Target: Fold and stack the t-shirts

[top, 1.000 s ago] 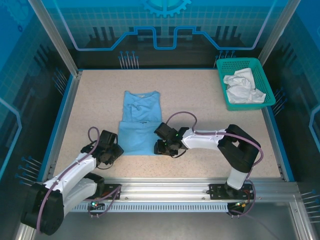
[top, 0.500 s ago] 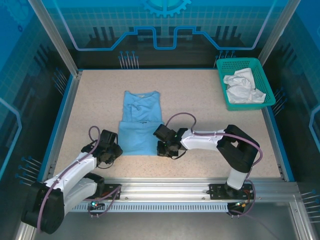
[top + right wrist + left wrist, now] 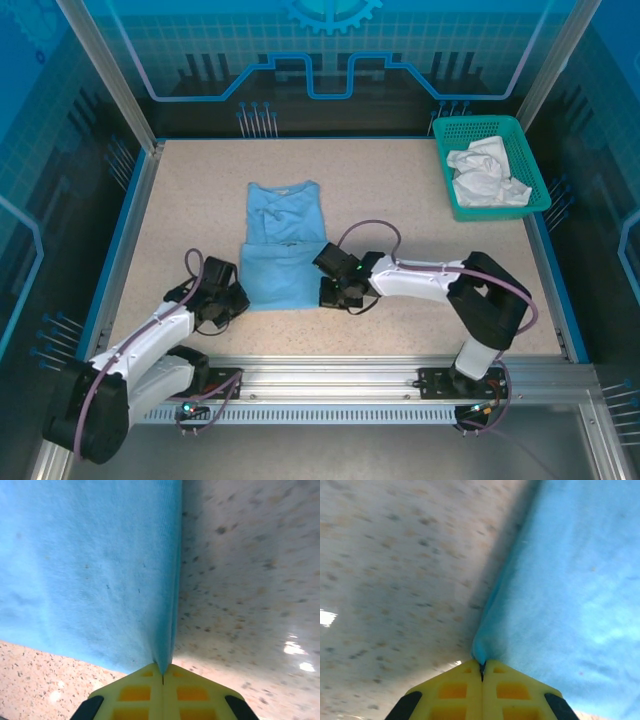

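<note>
My left gripper (image 3: 481, 669) and right gripper (image 3: 162, 674) clamp the blue shirt's (image 3: 275, 280) near corners; the pinched bits stay hidden inside.

**Blues, teal and speckled beige**

The light blue t-shirt (image 3: 283, 250) is plain across its lower half. The other t-shirt (image 3: 485, 172) is white, and its mesh basket (image 3: 478, 120) is teal. The table (image 3: 400, 200) is beige with dark speckles. The left gripper (image 3: 482, 666) and right gripper (image 3: 162, 674) have yellow tips.
</note>
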Available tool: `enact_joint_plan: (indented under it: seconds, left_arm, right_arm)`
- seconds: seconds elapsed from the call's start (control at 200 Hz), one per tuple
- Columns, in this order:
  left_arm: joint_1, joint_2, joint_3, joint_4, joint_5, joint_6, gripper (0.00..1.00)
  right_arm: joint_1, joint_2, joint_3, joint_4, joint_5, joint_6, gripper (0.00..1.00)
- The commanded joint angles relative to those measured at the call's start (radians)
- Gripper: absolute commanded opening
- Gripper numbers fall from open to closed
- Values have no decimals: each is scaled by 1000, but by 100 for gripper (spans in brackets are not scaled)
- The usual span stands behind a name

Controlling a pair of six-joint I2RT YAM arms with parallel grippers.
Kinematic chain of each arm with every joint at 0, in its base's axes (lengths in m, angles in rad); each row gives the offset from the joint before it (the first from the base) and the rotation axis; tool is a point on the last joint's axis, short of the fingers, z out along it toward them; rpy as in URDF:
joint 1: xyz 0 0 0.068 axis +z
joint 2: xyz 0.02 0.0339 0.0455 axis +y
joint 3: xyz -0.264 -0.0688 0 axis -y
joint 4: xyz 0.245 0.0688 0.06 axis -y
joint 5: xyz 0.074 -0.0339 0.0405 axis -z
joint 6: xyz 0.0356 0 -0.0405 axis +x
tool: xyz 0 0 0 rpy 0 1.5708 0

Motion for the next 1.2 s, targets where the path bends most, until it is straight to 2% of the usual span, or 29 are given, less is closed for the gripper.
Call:
enact_joint_plan:
  seconds: [0.0, 0.205, 0.375, 0.525, 0.635, 0.74, 0.885, 1.02, 1.075, 1.19]
  left_arm:
    - [-45, 30, 51, 9, 117, 38, 0]
    - [-105, 25, 36, -39, 143, -1, 0]
    - [-163, -113, -23, -162, 166, -37, 0]
    - [-233, -201, -66, -205, 178, -99, 0]
    - [-258, -207, -43, -221, 193, -107, 0]
    - [-266, -220, 23, -248, 197, -99, 0]
    - [-265, -209, 172, -281, 167, -78, 0]
    - [-255, -134, 329, -282, 91, -53, 0]
    - [-228, -84, 388, -267, 85, -36, 0]
    - [-125, 44, 490, -217, 147, 4, 1]
  right_arm:
    - [-31, -66, -23, -59, 17, -38, 0]
    - [-32, -149, -89, -87, 3, -41, 0]
    - [23, -230, -176, -127, -6, -19, 0]
    - [98, -331, -261, -142, 10, 61, 0]
    - [139, -381, -269, -172, 32, 107, 0]
    - [139, -402, -258, -195, 44, 115, 0]
    - [82, -463, -187, -235, 56, 69, 0]
    - [-36, -491, -67, -243, 14, -11, 0]
    - [-95, -472, -5, -246, -21, -55, 0]
    - [-216, -370, 148, -270, -123, -150, 0]
